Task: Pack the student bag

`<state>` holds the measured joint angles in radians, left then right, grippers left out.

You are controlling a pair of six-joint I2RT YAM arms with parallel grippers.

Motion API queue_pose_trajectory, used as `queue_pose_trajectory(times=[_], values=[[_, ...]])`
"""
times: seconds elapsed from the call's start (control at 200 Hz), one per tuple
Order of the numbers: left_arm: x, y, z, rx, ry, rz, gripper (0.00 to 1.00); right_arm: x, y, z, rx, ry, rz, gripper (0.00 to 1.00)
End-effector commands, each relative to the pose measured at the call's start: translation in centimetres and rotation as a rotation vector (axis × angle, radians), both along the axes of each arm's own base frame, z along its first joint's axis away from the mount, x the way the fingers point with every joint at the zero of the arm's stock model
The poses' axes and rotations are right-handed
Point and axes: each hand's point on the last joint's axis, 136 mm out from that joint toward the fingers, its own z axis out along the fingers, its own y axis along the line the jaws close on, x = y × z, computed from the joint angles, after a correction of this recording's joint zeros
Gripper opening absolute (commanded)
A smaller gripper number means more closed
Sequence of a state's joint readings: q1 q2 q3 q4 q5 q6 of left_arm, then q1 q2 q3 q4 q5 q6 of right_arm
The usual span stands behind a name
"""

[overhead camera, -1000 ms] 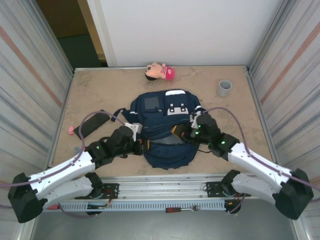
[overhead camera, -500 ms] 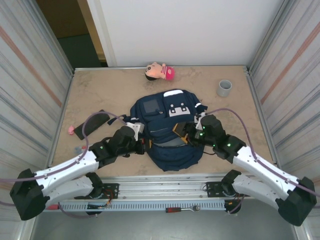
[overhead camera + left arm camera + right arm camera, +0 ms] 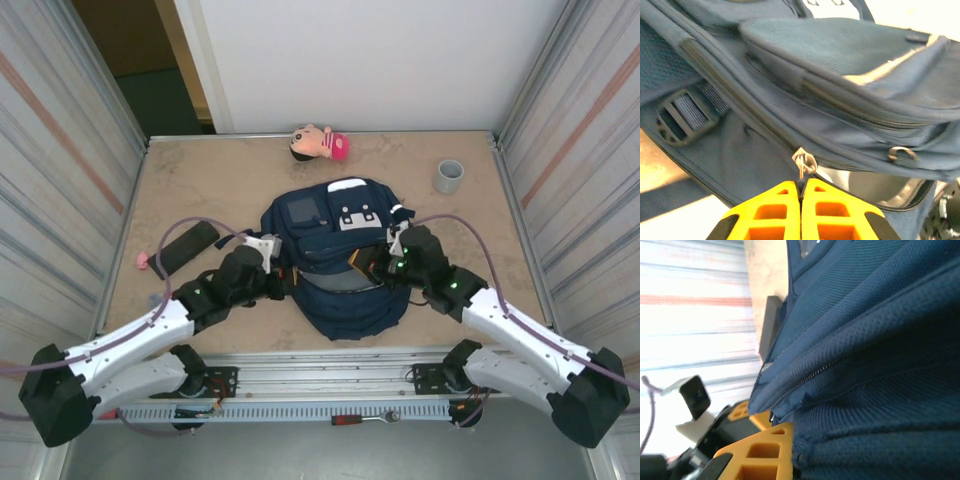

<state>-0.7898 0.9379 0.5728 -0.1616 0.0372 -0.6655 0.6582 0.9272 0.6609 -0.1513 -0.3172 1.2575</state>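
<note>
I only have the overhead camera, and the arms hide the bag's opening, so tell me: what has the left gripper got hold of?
Observer: The left gripper is shut on the metal zipper pull of the bag.
Operator: Is the zip open there?
Observer: Partly; right of the pull, a gap shows pale lining.
Operator: And the right gripper?
Observer: Its wrist camera shows the right gripper pinched shut on a fold of the bag's blue fabric.

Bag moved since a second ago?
Yes. On the student bag, the near end swung slightly right, toward the grey cup; the far end by the doll barely shifted.
</note>
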Motion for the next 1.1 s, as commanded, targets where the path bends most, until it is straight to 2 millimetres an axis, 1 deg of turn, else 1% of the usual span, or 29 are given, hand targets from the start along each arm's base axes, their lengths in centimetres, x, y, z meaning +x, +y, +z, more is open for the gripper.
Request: queue_pose_trajectory(times=[0.0, 0.1, 0.241, 0.301, 0.316, 0.376, 0.431, 0.481, 0.541, 0.666, 0.747, 0.762, 0.777, 0.832, 0.922, 0.957, 0.967, 0.977, 1.042, 1.097], values=[[2.2, 4.1, -1.5, 0.092, -0.035, 0.146, 0.00, 0.2, -0.5, 5.2, 0.052, -0.125, 0.100, 0.00], [4.0, 5.5, -1.9, 0.115, -0.063, 0.193, 0.00, 0.3, -0.2, 8.1, 0.058, -0.186, 0.163, 0.00], [6.6, 6.7, -2.5, 0.140, -0.079, 0.240, 0.00, 1.0, 0.7, 10.3, 0.095, -0.213, 0.196, 0.00], [7.6, 7.1, -2.7, 0.141, -0.084, 0.255, 0.00, 1.2, 0.7, 11.7, 0.111, -0.244, 0.192, 0.00], [7.8, 7.3, -2.8, 0.144, -0.086, 0.262, 0.00, 1.7, 1.0, 11.2, 0.101, -0.229, 0.189, 0.00], [8.5, 7.5, -2.8, 0.151, -0.094, 0.272, 0.03, 2.4, 0.8, 11.3, 0.083, -0.229, 0.149, 0.00], [9.0, 7.5, -2.5, 0.159, -0.104, 0.272, 0.08, 3.2, 0.3, 10.7, 0.048, -0.221, 0.090, 0.00], [9.3, 7.5, -2.2, 0.164, -0.113, 0.275, 0.16, 3.7, -0.1, 9.9, 0.014, -0.214, 0.038, 0.00], [9.5, 7.4, -1.4, 0.150, -0.121, 0.277, 0.29, 3.9, -0.5, 9.0, -0.014, -0.207, -0.018, 0.00], [8.7, 7.1, 0.3, 0.090, -0.104, 0.276, 0.51, 4.1, -1.0, 7.6, -0.083, -0.216, -0.101, 0.00], [7.6, 7.5, 0.9, 0.056, -0.062, 0.303, 0.60, 4.3, -1.4, 6.3, -0.141, -0.213, -0.157, 0.00], [7.4, 7.7, 1.0, 0.048, -0.049, 0.315, 0.62, 4.2, -1.7, 6.7, -0.133, -0.226, -0.177, 0.00], [7.1, 7.9, 1.0, 0.041, -0.036, 0.327, 0.63, 4.1, -1.8, 6.7, -0.131, -0.228, -0.188, 0.00], [6.2, 8.6, 1.1, 0.014, 0.026, 0.381, 0.65, 4.1, -1.4, 6.4, -0.101, -0.224, -0.233, 0.00], [4.7, 9.4, 1.0, -0.008, 0.107, 0.437, 0.67, 4.0, -0.2, 5.9, -0.056, -0.224, -0.275, 0.00], [4.2, 9.6, 1.0, -0.015, 0.131, 0.453, 0.67, 3.8, 0.2, 6.1, -0.044, -0.230, -0.274, 0.00], [4.1, 9.7, 1.1, -0.019, 0.138, 0.459, 0.67, 4.0, 0.5, 5.4, -0.061, -0.218, -0.270, 0.00], [4.0, 9.8, 1.0, -0.023, 0.147, 0.464, 0.67, 4.0, 0.7, 5.1, -0.068, -0.214, -0.264, 0.00], [3.2, 9.8, 0.7, -0.061, 0.201, 0.494, 0.67, 3.8, 1.4, 4.4, -0.099, -0.193, -0.237, 0.00], [2.7, 9.5, 0.3, -0.101, 0.235, 0.499, 0.67, 3.7, 1.8, 3.8, -0.122, -0.177, -0.213, 0.00]])
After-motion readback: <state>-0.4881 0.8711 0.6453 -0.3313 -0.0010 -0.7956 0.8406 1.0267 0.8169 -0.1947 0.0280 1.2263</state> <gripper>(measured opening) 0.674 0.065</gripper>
